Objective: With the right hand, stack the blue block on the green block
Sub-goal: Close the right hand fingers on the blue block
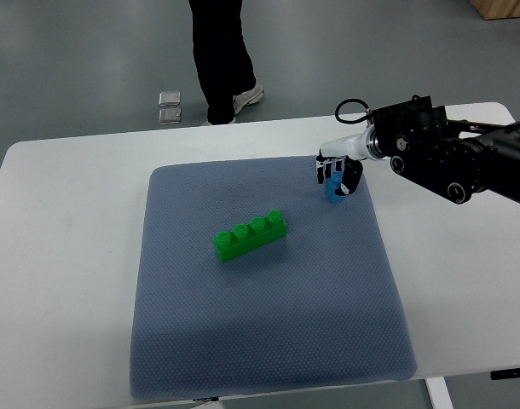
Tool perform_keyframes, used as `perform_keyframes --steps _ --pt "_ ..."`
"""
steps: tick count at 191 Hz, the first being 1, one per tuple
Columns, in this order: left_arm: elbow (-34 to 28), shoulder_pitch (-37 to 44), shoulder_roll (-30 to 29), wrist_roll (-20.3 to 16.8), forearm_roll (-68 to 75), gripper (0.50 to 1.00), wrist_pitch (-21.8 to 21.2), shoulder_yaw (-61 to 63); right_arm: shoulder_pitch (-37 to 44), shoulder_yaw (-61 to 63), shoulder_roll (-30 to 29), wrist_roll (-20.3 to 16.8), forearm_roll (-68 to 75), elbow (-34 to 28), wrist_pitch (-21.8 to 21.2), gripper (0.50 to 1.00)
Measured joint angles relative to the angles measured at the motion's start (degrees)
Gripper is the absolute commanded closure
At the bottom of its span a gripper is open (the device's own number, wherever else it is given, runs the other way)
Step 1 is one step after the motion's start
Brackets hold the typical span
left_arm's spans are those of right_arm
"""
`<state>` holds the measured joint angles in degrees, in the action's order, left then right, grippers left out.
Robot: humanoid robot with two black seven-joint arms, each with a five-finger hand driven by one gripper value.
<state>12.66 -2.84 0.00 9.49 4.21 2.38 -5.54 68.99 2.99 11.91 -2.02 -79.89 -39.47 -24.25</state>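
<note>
- A white tabletop (64, 256) with rounded corners carries a blue-grey mat (268, 341) across its middle.
- A person's legs (222, 60) in dark trousers and pale shoes stand on the grey floor (72, 60) beyond the far edge.
- Two small silvery squares (169, 106) lie on the floor beside them.

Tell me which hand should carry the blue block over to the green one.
Right. The right hand is already curled around the blue block at the mat's far right corner, with a clear path to the green block. No left arm shows in view.
</note>
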Motion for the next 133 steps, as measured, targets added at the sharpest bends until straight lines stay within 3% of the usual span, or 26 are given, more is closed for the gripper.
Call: perform_keyframes --steps 133 --pt "0.0 0.0 0.0 0.0 0.0 0.500 0.0 0.0 -0.9 0.0 0.0 0.8 -0.1 0.0 0.1 0.826"
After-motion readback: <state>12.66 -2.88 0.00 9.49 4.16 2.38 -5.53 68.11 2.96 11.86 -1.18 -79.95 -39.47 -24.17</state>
